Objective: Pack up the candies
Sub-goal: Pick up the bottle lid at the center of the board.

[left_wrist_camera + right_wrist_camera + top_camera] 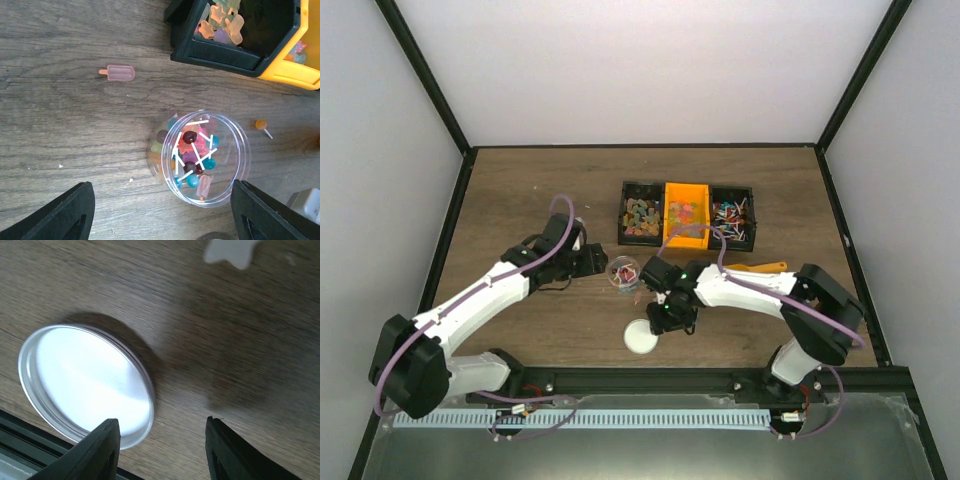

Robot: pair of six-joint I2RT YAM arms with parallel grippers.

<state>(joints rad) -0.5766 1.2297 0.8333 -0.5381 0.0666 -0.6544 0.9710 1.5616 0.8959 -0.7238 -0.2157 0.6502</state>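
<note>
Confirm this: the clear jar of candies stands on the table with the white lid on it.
Wrong on the lid. The clear jar of candies stands open; the white lid lies on the table apart from it, as the top external view shows.

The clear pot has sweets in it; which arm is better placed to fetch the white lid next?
Probably the right arm: the right fingers hang open at the edge of the white round lid. The left fingers, also open, face the clear round plastic pot of candies, farther from the lid.
</note>
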